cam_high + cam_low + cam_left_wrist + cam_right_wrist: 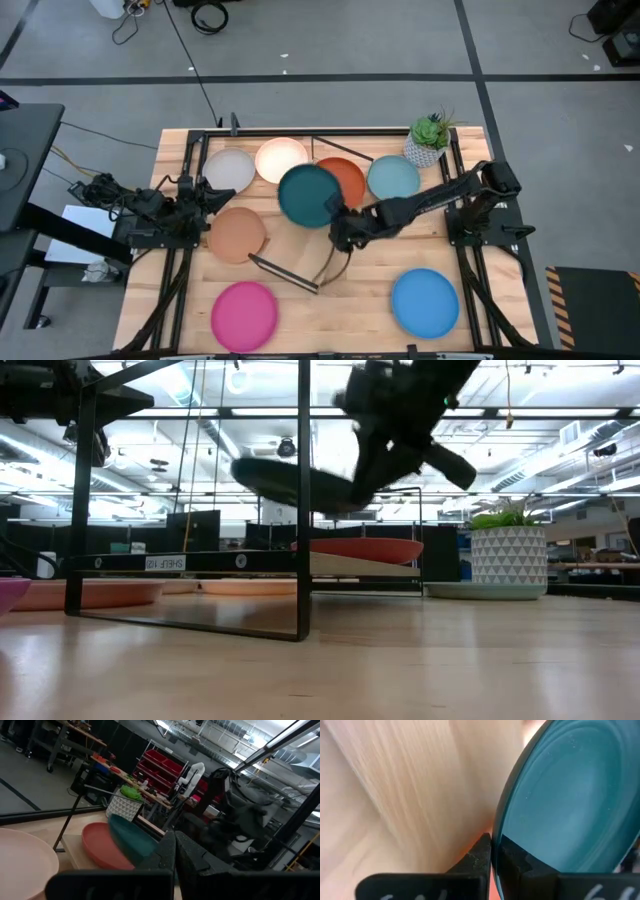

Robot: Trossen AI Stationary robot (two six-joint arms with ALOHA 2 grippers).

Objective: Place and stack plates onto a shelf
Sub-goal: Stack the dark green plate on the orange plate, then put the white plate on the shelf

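Observation:
My right gripper (pixel 340 222) is shut on the dark teal plate (pixel 308 195), which hangs in the air over the orange plate (pixel 348 178). In the low view the teal plate (pixel 295 485) floats above the orange plate (pixel 360 548), which rests on the shelf's wooden board (pixel 365 568). The shelf's black wire frame (pixel 302 500) stands in front. Around them, flat on the table, lie the grey plate (pixel 230 170), cream plate (pixel 282 158), light blue plate (pixel 393 178), tan plate (pixel 237 233), pink plate (pixel 244 312) and bright blue plate (pixel 424 302). My left gripper (pixel 175 857) waits shut at the table's left, beside the grey plate. My right gripper pinches the dark teal plate's rim (pixel 496 832) between its two fingers (pixel 481 851), one on each face. It reaches in from the table's right side, at the rim's near-right part (pixel 330 213). The plate is lifted clear, slightly tilted, above the orange plate.
A potted green plant (pixel 430 140) in a white patterned pot stands at the table's far right, next to the light blue plate. Shelf wire bars (pixel 285 273) cross the table's middle near the right gripper. Bare tabletop (pixel 330 315) lies between the pink and bright blue plates.

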